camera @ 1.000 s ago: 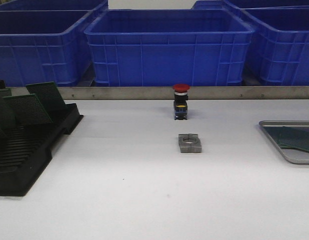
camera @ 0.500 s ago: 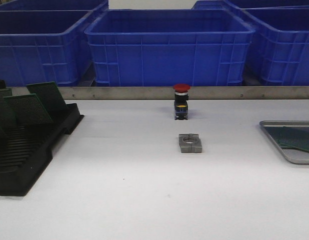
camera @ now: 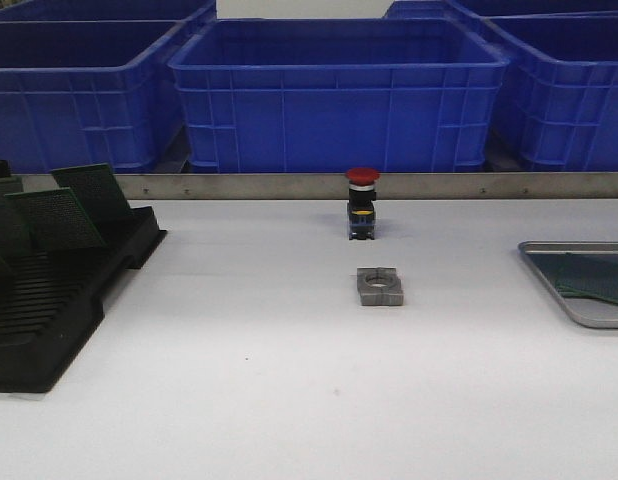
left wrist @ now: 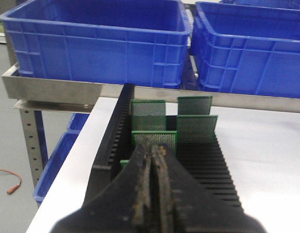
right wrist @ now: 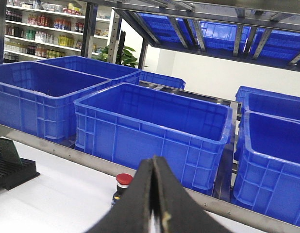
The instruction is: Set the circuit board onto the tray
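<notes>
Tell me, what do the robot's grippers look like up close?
Each is a pair of long black fingers tapering to a narrow tip. The left gripper has worn, brownish, grimy inner pads; the right gripper looks smooth and plain black. No cables or markings show.

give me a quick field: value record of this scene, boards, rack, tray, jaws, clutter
rack: black slotted rack at table's left, holding upright circuit boards
tray: silver tray at right edge, a green board already lying in it
left gripper: jaws shut, empty, facing the rack
right gripper: jaws shut, empty, raised
clutter: red push button, grey metal block mid-table
behind: blue crates
</notes>
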You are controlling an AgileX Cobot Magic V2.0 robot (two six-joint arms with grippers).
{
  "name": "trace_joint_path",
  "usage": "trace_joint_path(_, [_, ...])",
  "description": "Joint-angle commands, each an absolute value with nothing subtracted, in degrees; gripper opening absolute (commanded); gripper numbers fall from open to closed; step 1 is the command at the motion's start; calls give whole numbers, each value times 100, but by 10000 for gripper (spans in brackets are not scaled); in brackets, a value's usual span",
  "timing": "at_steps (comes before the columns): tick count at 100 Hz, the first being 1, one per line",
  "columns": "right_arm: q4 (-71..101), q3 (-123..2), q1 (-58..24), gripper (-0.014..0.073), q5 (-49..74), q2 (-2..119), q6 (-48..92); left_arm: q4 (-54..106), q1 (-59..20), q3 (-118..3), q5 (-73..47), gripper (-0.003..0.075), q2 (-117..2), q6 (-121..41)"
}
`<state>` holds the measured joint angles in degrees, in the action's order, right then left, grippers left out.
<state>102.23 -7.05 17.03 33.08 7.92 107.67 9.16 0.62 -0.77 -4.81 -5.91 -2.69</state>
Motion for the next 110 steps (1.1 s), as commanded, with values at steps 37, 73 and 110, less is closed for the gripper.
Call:
trace_joint_path(37, [10582,-832,1710,-61,3439,842,10805,224,148,286,-609,-20,203,445])
trace_joint_path(73, [10582,-832,1710,-61,3439,842,10805,409,148,286,-849,-20,203,-129])
trace_joint_path(110, [10582,-832,1710,-61,3439,842,10805,485,137,275,-661,-20,203,-129])
